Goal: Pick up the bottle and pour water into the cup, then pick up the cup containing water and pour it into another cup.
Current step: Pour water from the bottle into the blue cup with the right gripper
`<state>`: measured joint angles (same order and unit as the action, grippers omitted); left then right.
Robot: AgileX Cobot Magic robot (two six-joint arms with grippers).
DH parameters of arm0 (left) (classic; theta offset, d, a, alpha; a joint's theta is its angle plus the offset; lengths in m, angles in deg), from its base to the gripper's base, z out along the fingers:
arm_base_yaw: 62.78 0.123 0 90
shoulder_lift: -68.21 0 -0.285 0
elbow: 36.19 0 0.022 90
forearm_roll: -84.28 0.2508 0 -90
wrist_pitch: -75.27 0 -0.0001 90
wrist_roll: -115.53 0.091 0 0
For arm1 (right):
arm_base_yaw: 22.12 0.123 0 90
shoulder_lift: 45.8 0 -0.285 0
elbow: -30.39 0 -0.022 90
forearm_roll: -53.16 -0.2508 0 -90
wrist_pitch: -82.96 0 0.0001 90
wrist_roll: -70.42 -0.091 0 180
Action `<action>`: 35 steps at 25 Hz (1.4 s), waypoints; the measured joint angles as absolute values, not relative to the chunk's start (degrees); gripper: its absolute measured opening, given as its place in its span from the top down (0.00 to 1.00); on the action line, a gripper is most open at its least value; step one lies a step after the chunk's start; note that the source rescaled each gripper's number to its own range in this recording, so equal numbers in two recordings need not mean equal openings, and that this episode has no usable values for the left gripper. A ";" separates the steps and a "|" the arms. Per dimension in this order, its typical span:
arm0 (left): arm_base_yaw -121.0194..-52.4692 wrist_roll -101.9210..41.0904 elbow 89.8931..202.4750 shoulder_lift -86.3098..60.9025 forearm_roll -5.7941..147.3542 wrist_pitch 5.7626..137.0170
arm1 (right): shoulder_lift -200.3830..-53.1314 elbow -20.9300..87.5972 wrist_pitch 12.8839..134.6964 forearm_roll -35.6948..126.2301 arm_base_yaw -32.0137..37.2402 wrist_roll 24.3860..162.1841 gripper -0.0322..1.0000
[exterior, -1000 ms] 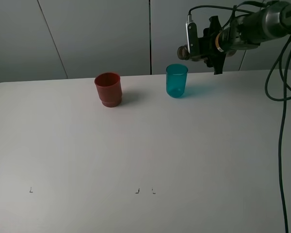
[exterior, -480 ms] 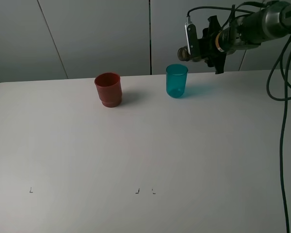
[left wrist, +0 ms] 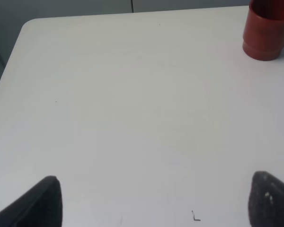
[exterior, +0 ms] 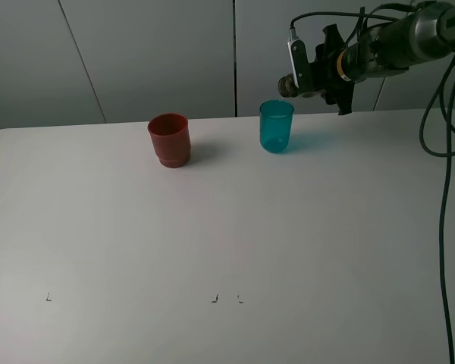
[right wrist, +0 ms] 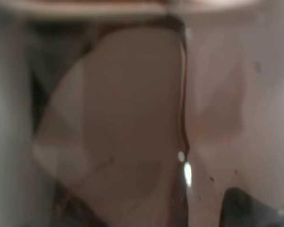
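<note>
The teal cup [exterior: 276, 126] stands upright at the back of the white table [exterior: 227, 227], with the red cup [exterior: 169, 139] upright to its left. My right gripper [exterior: 338, 67] hangs in the air above and to the right of the teal cup. It is shut on the smoky bottle [exterior: 290, 82], which lies tilted over, neck toward the teal cup. The neck is just above and right of the cup's rim. The bottle's blurred brown wall [right wrist: 123, 118] fills the right wrist view. My left gripper [left wrist: 154, 202] is open and empty over the front left of the table. The red cup [left wrist: 267, 30] shows far ahead of it.
Grey wall panels [exterior: 152, 53] stand behind the table's back edge. Black cables [exterior: 444, 189] hang down on the right side. Small pencil marks [exterior: 226, 299] lie near the front of the table.
My right gripper with the bottle has turned a little. The cups have not moved.
</note>
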<state>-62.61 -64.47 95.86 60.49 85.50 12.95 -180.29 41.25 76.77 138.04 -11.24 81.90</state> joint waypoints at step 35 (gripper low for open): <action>-62.61 -64.47 95.86 60.49 85.50 12.95 | -180.29 42.59 76.89 141.48 -11.24 82.05 0.97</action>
